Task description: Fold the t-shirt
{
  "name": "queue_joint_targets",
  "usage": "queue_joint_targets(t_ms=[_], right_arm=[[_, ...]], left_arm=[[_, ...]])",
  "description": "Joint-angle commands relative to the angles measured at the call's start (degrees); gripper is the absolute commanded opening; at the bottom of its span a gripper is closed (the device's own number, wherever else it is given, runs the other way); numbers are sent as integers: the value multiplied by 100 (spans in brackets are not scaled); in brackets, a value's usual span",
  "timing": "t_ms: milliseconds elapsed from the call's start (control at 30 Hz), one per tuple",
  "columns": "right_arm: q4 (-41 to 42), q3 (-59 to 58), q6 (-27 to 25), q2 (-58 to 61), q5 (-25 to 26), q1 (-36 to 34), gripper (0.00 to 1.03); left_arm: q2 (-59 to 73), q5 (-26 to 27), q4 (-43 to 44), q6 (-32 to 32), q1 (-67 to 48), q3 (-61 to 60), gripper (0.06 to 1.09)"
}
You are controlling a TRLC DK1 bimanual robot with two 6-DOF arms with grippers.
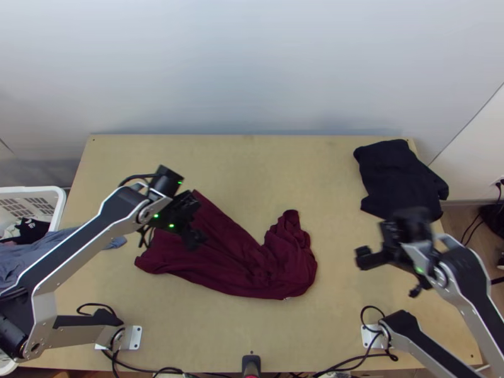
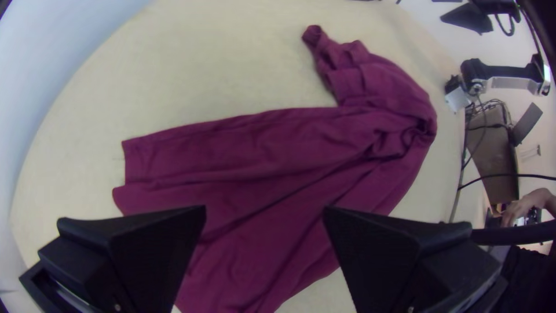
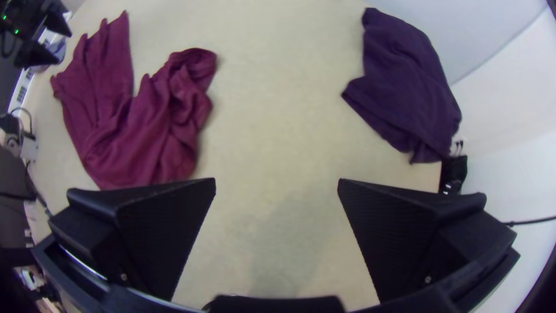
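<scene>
- Loosely, the maroon t-shirt (image 1: pixel 233 268) is laid from mid-table (image 1: pixel 252 151) toward nine o'clock, bunched at its three o'clock end and flatter toward ten.
- Above that flatter end the left gripper (image 2: pixel 264 211) is held with fingers parted, nothing grasped; at the table's three o'clock the right gripper (image 3: pixel 277 185) is likewise parted and unloaded.
- Light, limp, hardly fragile cloth is to be expected, easily dragged into wrinkles.
- It would best be pinched at hem corners, once the bunched end has been opened out.
</scene>
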Motion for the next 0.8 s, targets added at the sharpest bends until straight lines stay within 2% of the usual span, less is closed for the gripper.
queue_joint_targets(t_ms=[0, 267, 567, 633, 767], right_arm=[[107, 441, -11, 1179, -371, 1402, 98], [336, 397, -310, 2559, -389, 1613, 98], [529, 1188, -169, 3517, -898, 1710, 92], [538, 1249, -134, 3666, -986, 1710, 87], [538, 1214, -117, 3860, -1083, 1648, 86]], left_arm=[[-224, -543, 127, 313, 725, -569, 104], [-13, -701, 329, 366, 1349, -622, 104], [-83, -824, 303, 313, 1455, -472, 104], [-109, -868, 303, 313, 1455, -481, 104], [-197, -956, 303, 304, 1463, -499, 104]])
